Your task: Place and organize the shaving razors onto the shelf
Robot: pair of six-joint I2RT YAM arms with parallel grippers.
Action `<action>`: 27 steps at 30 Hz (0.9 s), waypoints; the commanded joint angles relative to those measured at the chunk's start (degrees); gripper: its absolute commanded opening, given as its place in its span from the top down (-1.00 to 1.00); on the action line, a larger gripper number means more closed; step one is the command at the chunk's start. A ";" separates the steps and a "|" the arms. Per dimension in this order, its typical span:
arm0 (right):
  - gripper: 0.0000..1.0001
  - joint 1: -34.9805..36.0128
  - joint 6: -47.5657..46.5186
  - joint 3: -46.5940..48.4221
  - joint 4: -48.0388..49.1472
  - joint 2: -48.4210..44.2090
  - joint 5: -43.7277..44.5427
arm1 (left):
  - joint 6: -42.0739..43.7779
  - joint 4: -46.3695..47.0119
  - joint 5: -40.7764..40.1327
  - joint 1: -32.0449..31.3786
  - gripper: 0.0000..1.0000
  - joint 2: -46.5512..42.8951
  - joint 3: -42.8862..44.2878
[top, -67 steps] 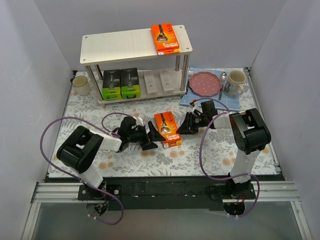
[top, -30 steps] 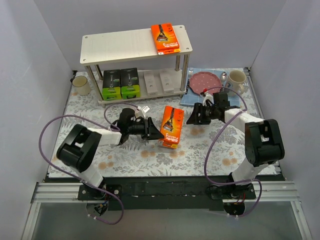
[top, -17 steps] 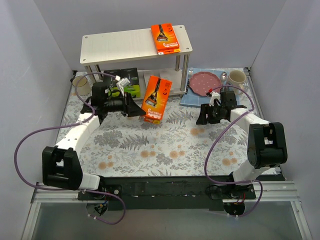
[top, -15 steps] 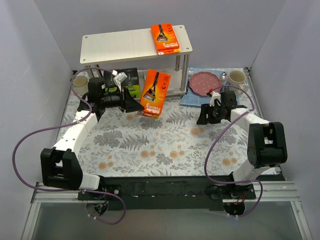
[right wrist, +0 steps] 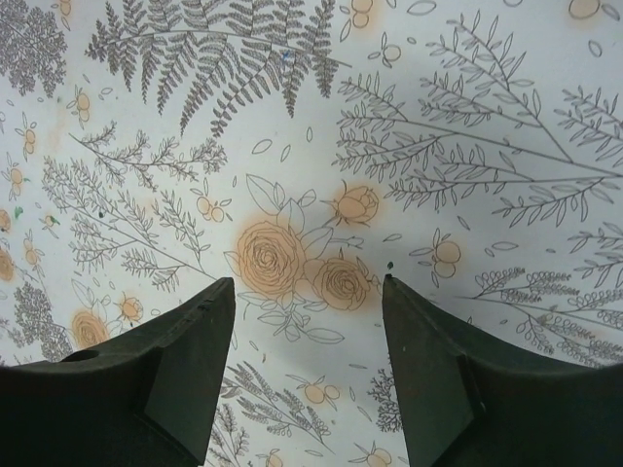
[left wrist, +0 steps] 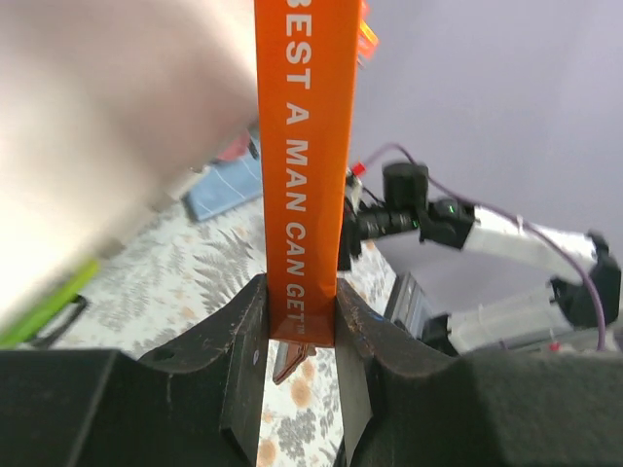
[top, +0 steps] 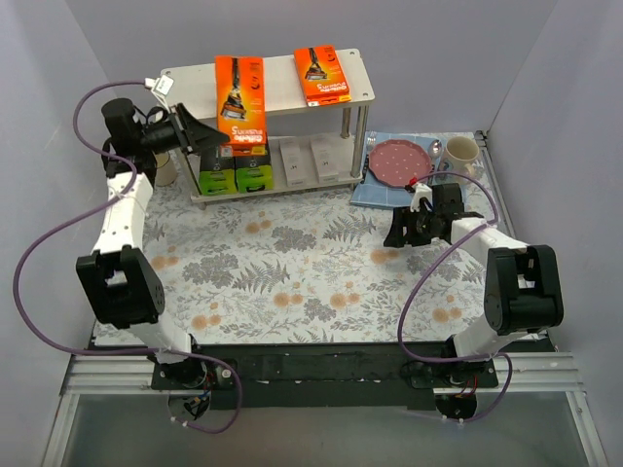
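Note:
My left gripper [top: 202, 138] is shut on an orange razor pack [top: 240, 101] and holds it upright in the air, in front of the left half of the shelf's top board [top: 195, 86]. In the left wrist view the pack's narrow orange edge [left wrist: 302, 175] is pinched between my two fingers [left wrist: 243, 341]. A second orange pack [top: 323, 75] lies on the top board at the right. The lower tier carries two black-and-green packs [top: 235, 163] and two white boxes [top: 308, 158]. My right gripper [top: 399, 233] hovers open over the floral cloth [right wrist: 292, 146], with nothing between its fingers.
A blue mat with a red plate [top: 399, 161] and a spoon lies right of the shelf, with a white mug [top: 460, 161] beside it. A cream cup [top: 159, 167] stands left of the shelf under my left arm. Grey walls close in three sides.
My left arm has lifted the orange pack from the middle of the table up and leftward to in front of the shelf's top board. My right gripper has drawn back right and opened much wider.

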 commanded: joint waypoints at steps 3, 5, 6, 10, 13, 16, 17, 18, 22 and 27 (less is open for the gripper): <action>-0.40 -0.75 0.72 -2.86 2.10 -3.25 0.36 | -8.61 4.22 4.71 4.58 0.80 10.15 15.38; -0.40 -0.92 0.72 -3.13 2.19 -3.60 0.36 | -9.14 4.31 5.42 4.58 0.77 13.59 18.29; -0.40 -1.10 0.63 -3.39 2.45 -3.69 0.53 | -9.84 4.13 5.51 4.58 0.76 14.55 20.75; -0.41 -1.63 0.45 -4.18 2.45 -4.04 0.80 | -10.55 3.26 3.93 4.67 0.76 17.72 25.76; -0.41 -1.89 0.54 -4.27 2.45 -3.60 0.71 | -11.07 3.08 2.43 4.76 0.77 18.61 26.66; -0.42 -1.98 0.45 -4.01 2.54 -3.16 0.71 | -11.60 2.55 0.94 4.67 0.78 19.22 26.92; -0.42 -2.07 0.36 -3.92 2.54 -3.07 0.71 | -11.69 2.46 0.67 4.76 0.79 19.57 27.27; -0.42 -2.07 0.36 -3.92 2.54 -3.07 0.80 | -11.61 2.03 -0.20 4.67 0.80 20.18 27.71; -0.42 -2.15 0.45 -3.74 2.63 -2.72 0.97 | -11.61 0.54 -1.79 4.76 0.81 21.68 28.85; -0.43 -2.15 0.45 -3.74 2.54 -2.63 1.06 | -10.90 -2.01 -4.24 4.85 0.56 22.56 28.86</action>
